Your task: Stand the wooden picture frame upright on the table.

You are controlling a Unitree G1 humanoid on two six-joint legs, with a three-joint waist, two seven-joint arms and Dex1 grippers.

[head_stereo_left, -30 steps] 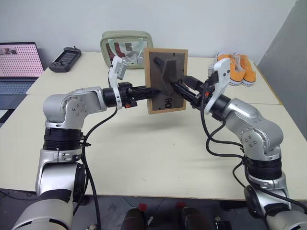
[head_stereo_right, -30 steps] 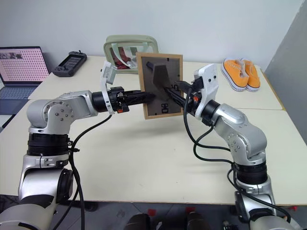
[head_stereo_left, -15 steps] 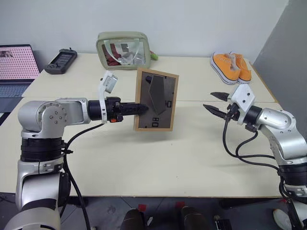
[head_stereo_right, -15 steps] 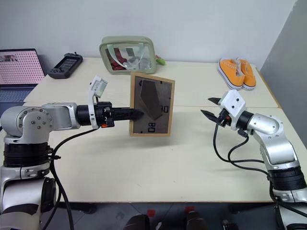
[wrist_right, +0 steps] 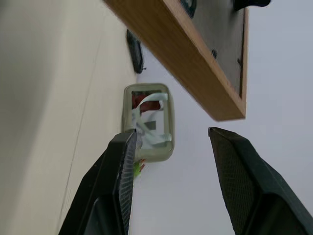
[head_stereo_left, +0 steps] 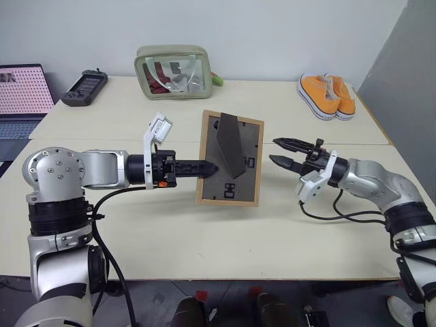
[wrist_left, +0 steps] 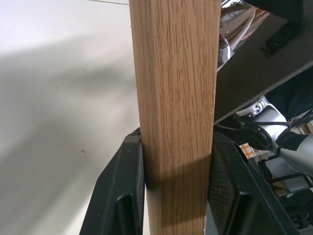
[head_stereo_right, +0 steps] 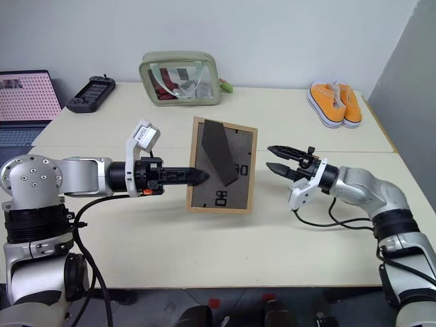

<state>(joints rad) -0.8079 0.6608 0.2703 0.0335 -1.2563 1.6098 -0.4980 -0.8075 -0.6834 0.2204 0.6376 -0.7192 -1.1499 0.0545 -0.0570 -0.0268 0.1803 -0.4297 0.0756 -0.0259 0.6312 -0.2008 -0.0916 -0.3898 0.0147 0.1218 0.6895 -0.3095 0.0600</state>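
Note:
The wooden picture frame [head_stereo_left: 231,162] hangs nearly upright over the middle of the table [head_stereo_left: 204,245]. Its dark back panel with black marks faces me, and the stand flap [head_stereo_left: 230,146] juts out. Its lower edge is held a little way above the tabletop. My left gripper [head_stereo_left: 210,168] is shut on the frame's left edge, and in the left wrist view both fingers [wrist_left: 124,191] press the light wood [wrist_left: 176,98]. Just to the right, my right gripper [head_stereo_left: 274,150] is open and level, its tips pointing at the frame's right edge with a small gap between.
At the table's back stand a green clear-windowed pouch [head_stereo_left: 174,63], a black controller [head_stereo_left: 84,87] and a pair of orange shoes [head_stereo_left: 325,95]. A laptop [head_stereo_left: 24,92] sits at the far left. A seam [head_stereo_left: 102,139] crosses the tabletop behind the frame.
My right gripper left the frame's back, swung out to the right, then came back lower and rolled level beside the frame. My left gripper brought the frame toward me at about the same height.

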